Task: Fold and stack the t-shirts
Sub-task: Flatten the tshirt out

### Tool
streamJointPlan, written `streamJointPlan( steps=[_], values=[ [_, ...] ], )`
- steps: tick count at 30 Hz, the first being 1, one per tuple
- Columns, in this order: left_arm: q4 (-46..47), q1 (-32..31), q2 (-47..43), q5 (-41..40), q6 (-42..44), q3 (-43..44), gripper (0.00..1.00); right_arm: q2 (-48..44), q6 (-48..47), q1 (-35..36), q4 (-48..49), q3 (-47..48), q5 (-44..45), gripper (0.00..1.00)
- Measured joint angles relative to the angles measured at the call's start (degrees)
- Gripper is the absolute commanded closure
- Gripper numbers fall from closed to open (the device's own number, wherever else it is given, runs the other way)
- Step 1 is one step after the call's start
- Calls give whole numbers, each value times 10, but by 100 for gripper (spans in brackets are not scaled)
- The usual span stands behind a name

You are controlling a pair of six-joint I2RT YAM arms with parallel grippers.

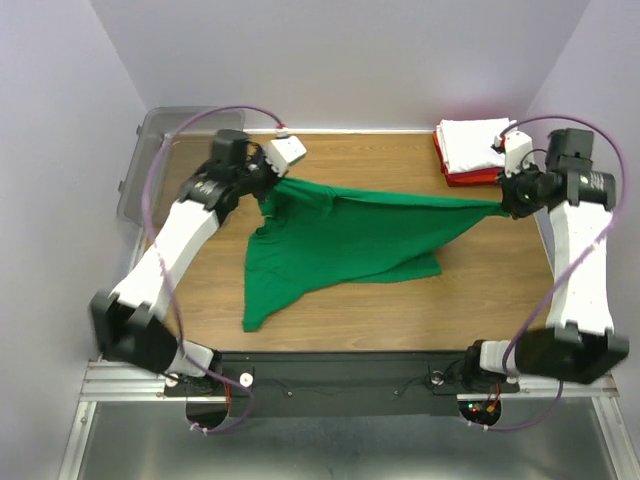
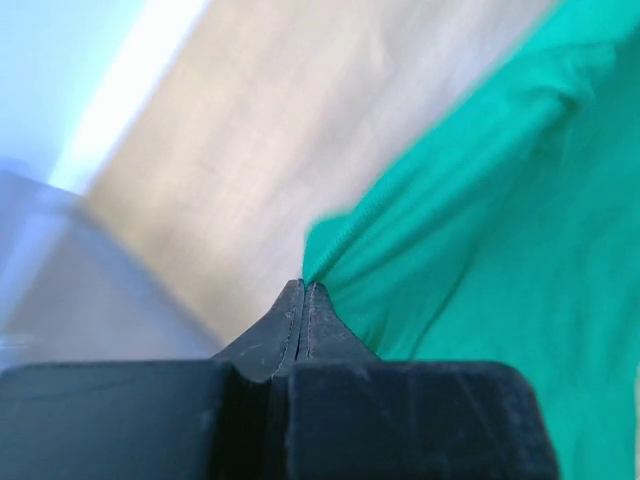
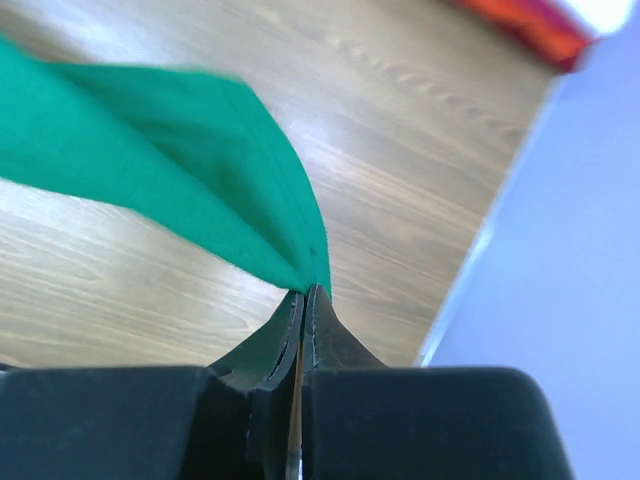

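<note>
The left gripper (image 2: 302,286) is pressing its jaws together on a hemmed edge of the green t-shirt (image 2: 500,250), with the cloth leaving the fingertips and spreading away to that gripper's right in its wrist view. The right gripper (image 3: 305,292) is likewise pinching a corner of the same shirt between closed jaws, the fabric fanning out ahead of the tips and off to their left in that wrist view. Between the two tools the green t-shirt is stretching in a taut band, while its lower part is sagging onto the wooden table (image 1: 400,320) and trailing a narrow end toward the arm bases, nearer the left arm than the right. Beyond the right gripper, just past its wrist and toward the far right corner of the table, the white t-shirt (image 1: 472,140) is lying folded on top of the folded red t-shirt (image 1: 470,178), the two forming a small stack; the stack is showing only as a blurred red and white strip at the top edge of the right wrist view. Outward of the left gripper, off the far left corner of the table, the clear grey bin (image 1: 150,150) is sitting against the wall.
</note>
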Motion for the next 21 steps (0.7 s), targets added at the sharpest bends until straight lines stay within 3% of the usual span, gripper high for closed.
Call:
streamJointPlan(
  steps=[6,11,17,21],
  values=[
    [4,1,-245,12,-63,-36,100,-160,8,0,-13,12,4,99],
    [-3,19,-358,4,-113,-36,100,-241,38,0,2,89,30,99],
    [-29,24,-388,-5,-139,35,100,-261,59,0,47,191,44,99],
    [-14,24,-371,-26,-148,62,100,-256,58,0,101,132,38,99]
  ],
)
